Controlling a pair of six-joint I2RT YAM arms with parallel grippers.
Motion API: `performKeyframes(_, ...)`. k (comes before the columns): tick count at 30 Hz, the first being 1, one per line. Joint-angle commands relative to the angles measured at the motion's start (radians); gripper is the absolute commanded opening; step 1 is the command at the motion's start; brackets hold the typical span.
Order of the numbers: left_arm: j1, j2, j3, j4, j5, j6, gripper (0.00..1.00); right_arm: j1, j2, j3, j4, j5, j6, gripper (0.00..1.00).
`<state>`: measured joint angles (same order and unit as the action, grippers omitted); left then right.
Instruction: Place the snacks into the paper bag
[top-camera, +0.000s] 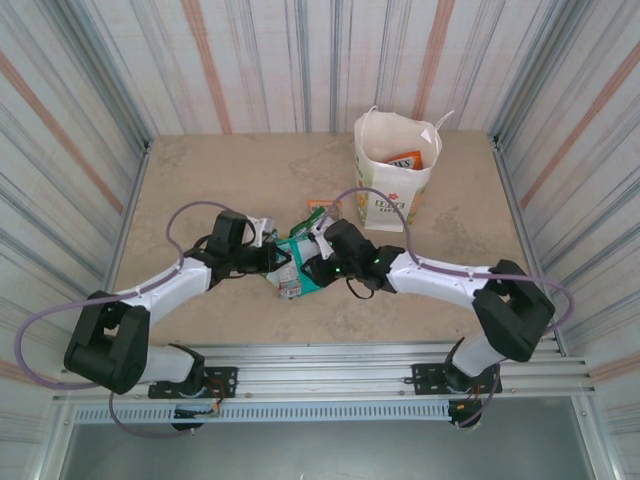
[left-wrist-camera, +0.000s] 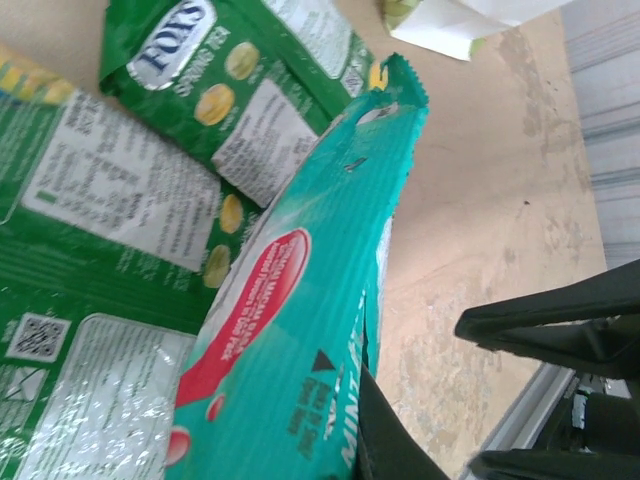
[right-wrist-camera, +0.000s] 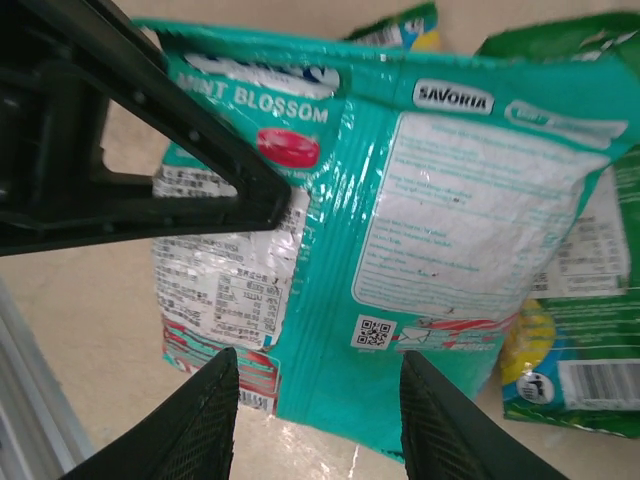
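Top view, paper bag (top-camera: 385, 200): upright at upper right, well apart from the teal packet (top-camera: 290, 272) at centre.
Left wrist view, left jaws: closed on the teal packet's edge; the glossy film may slip.
Right wrist view, right jaws: open near the packet; closing could tug it loose.

Beige marbled table (top-camera: 200, 180); paper bag (top-camera: 395, 175) upright at far right, green packets (left-wrist-camera: 230, 90) flat mid-table

Bare table (top-camera: 190, 190) lies free at the left. Mid-table, the left gripper (top-camera: 274, 262) and right gripper (top-camera: 310, 268) crowd the teal packet (top-camera: 292, 281). The paper bag (top-camera: 385, 205) mouth seems open.
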<state>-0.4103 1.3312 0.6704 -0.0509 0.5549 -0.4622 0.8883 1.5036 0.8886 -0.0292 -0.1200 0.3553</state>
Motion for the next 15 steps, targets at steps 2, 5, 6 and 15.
performKeyframes(2, -0.012, -0.031, 0.056, 0.005, 0.073, 0.084, 0.0, -0.029, -0.104, -0.038, -0.005, 0.037, -0.03, 0.46)
performKeyframes(5, -0.022, -0.035, 0.068, 0.028, 0.105, 0.105, 0.0, -0.054, -0.175, -0.068, 0.005, 0.04, -0.032, 0.46)
performKeyframes(6, -0.025, -0.036, 0.07, 0.039, 0.118, 0.113, 0.0, -0.063, -0.198, -0.08, 0.013, 0.037, -0.033, 0.47)
performKeyframes(15, -0.071, -0.065, 0.116, 0.047, 0.169, 0.196, 0.0, -0.14, -0.337, -0.149, 0.014, -0.01, -0.064, 0.53)
